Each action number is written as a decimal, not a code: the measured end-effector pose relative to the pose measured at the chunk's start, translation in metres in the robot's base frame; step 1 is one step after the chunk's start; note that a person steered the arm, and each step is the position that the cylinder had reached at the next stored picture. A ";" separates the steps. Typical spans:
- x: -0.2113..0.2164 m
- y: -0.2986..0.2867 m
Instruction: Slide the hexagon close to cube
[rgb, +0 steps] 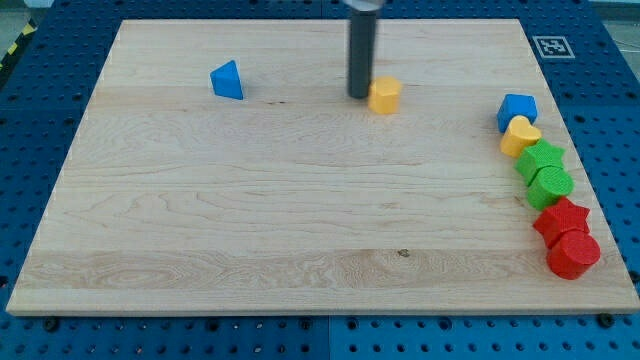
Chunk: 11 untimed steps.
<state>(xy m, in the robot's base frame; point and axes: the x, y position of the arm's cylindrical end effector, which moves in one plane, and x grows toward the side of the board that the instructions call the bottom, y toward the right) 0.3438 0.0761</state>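
A yellow hexagon block (384, 95) lies on the wooden board near the view's top, right of centre. My tip (359, 96) stands just at its left side, touching or nearly touching it. A blue cube (516, 112) sits at the view's right edge of the board, well to the right of the hexagon.
A blue triangle block (228, 81) lies at the view's upper left. Below the cube, a column runs down the right edge: a yellow heart (520, 136), a green star (541, 159), a green round block (550, 186), a red star (560, 219), a red round block (573, 254).
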 end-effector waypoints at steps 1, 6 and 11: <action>-0.005 0.077; 0.059 0.110; 0.025 0.039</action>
